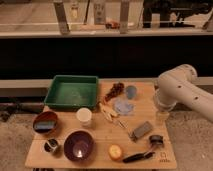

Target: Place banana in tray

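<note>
The banana (107, 111), small, pale and curved, lies on the wooden table near its middle, just right of a white cup (84, 116). The green tray (54, 93) stands at the table's back left, and I see nothing in it. My white arm comes in from the right and bends down at the table's right edge. The gripper (162, 111) hangs there, well right of the banana and apart from it.
Dark red grapes (116, 90), a blue-grey cup (131, 91) and a blue cloth (123, 106) lie behind the banana. A grey block (142, 130), a black-handled tool (137, 156), a round orange fruit (116, 151), a purple bowl (78, 145) and a brown bowl (45, 122) sit at the front.
</note>
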